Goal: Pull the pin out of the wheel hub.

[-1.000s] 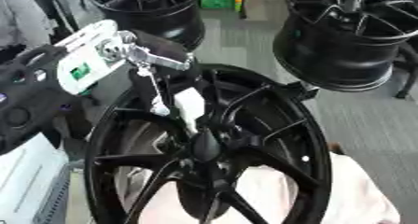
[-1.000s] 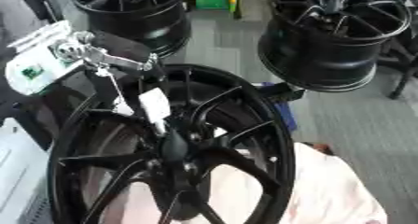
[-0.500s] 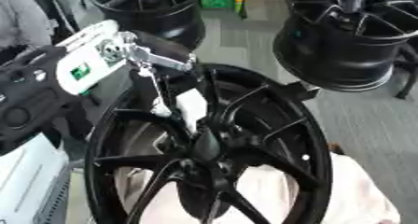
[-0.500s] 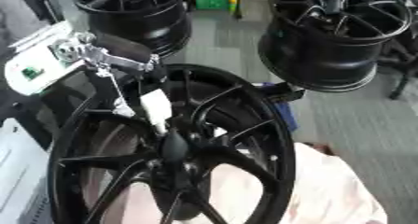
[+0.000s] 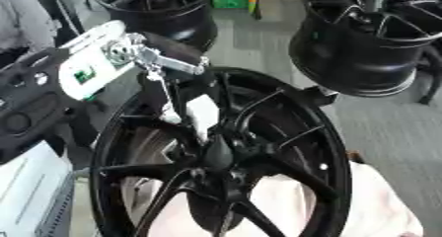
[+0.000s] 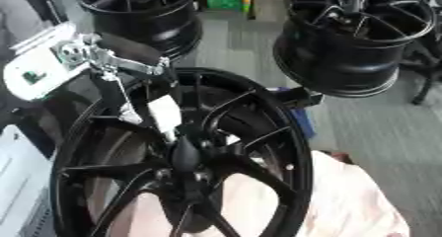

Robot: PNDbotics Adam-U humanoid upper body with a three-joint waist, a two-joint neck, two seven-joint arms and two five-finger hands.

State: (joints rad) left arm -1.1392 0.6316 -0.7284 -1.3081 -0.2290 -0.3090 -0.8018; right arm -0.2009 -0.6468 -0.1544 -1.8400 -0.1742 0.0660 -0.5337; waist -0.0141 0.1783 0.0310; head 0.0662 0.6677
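The big black wheel hub [image 5: 224,167] runs off the bottom edge, over a pale cloth [image 5: 380,206]. Above its centre, the left hand [image 5: 168,68] reaches down among the spokes; whether its fingers grip the whitish pin [image 5: 202,113] I cannot tell. Nothing has visibly shifted since a second ago.

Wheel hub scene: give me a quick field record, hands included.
wheel hub: black spoked rim, fills the lower centre, lying on a pale pink cloth
left hand: comes in from the upper left, reaches down over the rim toward the centre
left hand's fingers: cannot tell whether open or shut
pin: not clearly made out; a white piece sits by the hand above the hub's centre
right hand: not in view
other wheels: one upper right, one at the top, left of centre
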